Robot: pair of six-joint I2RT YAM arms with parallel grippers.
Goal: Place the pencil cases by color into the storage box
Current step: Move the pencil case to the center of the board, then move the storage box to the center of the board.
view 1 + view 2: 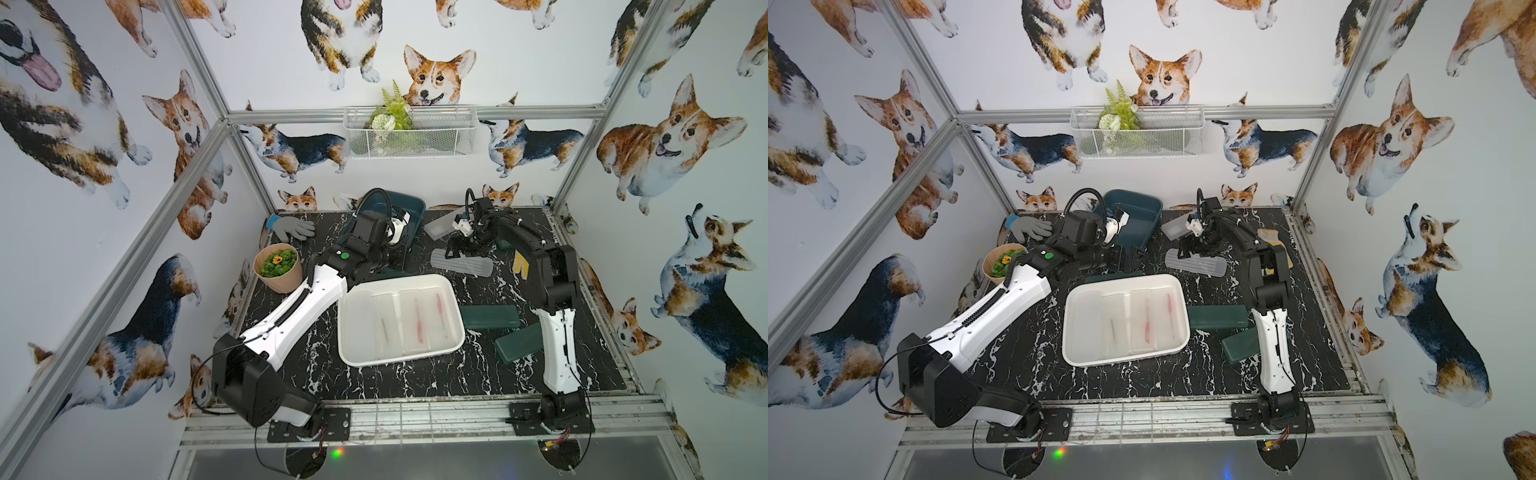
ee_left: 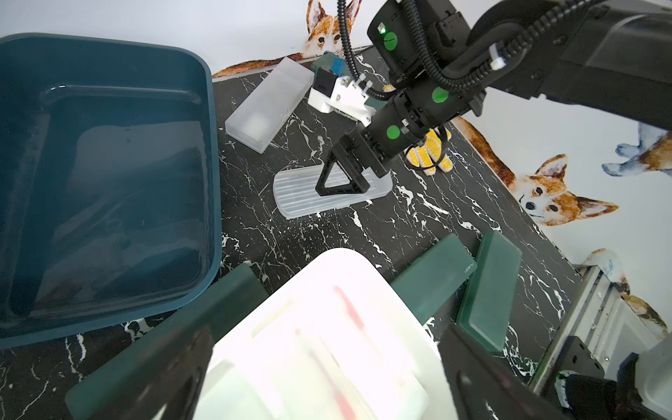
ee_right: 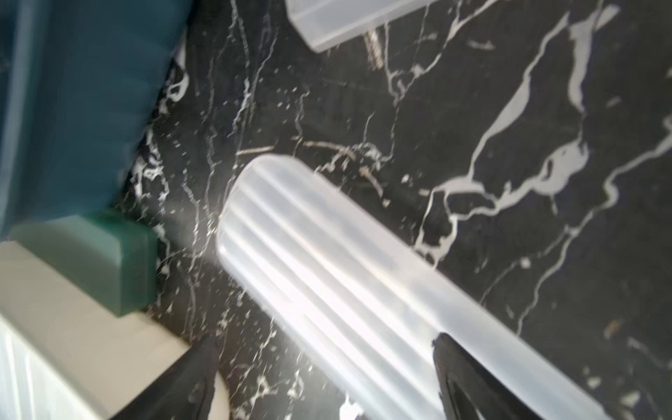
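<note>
My right jaws: spread over the ribbed frosted pencil case, not yet lined up to pinch its long sides.
Ribbed case: flat on the tabletop, just beyond the white storage box that already holds matching frosted cases.
My left jaws: spread, empty, above the middle of that box's far side.
Green cases: on the tabletop to the right, likely meant for the teal box.

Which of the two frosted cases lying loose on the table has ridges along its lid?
The ribbed case directly beneath the open right end effector; the other frosted case, lying farther back, is smooth.
</note>
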